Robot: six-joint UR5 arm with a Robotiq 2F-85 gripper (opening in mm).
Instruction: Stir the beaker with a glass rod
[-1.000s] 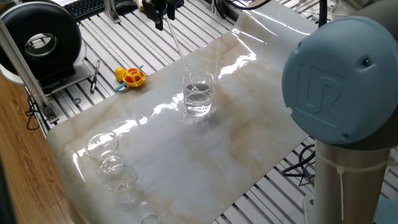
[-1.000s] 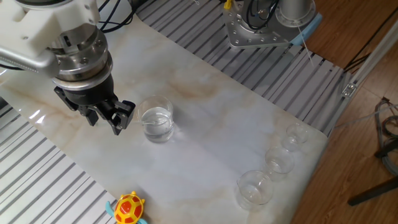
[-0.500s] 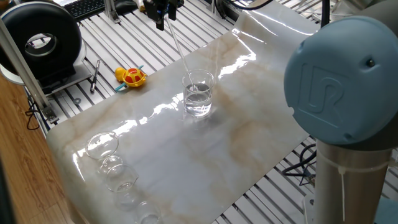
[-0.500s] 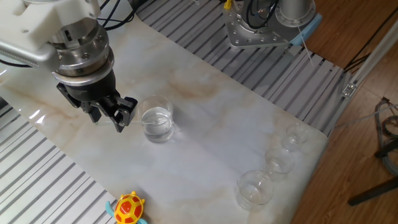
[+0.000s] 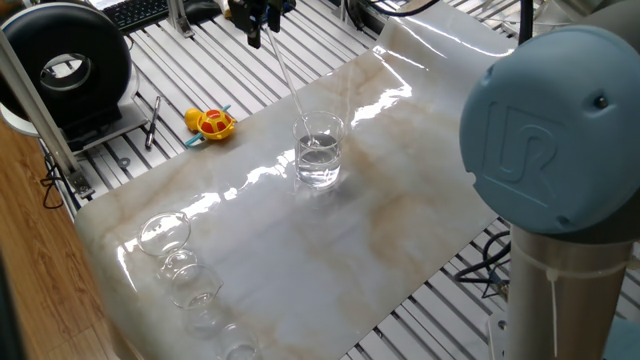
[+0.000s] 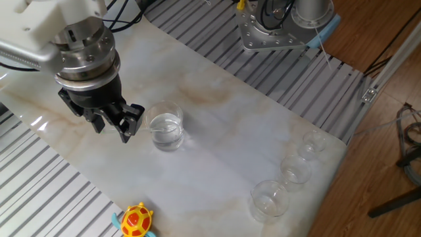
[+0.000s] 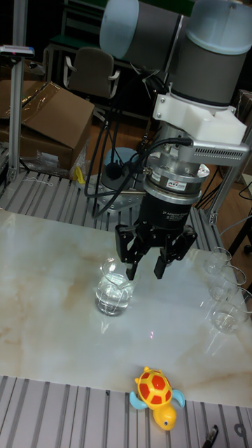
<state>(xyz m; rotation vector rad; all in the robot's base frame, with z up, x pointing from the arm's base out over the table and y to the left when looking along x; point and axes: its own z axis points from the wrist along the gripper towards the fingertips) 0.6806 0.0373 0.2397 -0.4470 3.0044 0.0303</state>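
Observation:
The beaker [image 5: 318, 158], a clear straight-sided glass with clear liquid, stands on the marble sheet [image 5: 400, 220]. The thin glass rod [image 5: 290, 85] slants from the gripper [image 5: 262, 25] at the top edge down into the beaker. In the other fixed view the gripper [image 6: 113, 126] hangs just left of the beaker [image 6: 164, 130]; the rod is too faint to make out there. In the tall view the gripper [image 7: 145, 269] sits above and right of the beaker [image 7: 114, 294]. Its dark fingers point down, partly open.
A yellow and red toy turtle [image 5: 210, 122] lies off the sheet's edge. Several small clear glass vessels [image 5: 172, 250] are grouped at one corner of the sheet. A black round device [image 5: 65, 65] stands on the slatted table. The arm's grey base [image 5: 550, 150] fills the right foreground.
The gripper shifted a little beside the beaker. The rod stays in the beaker and the beaker has not moved.

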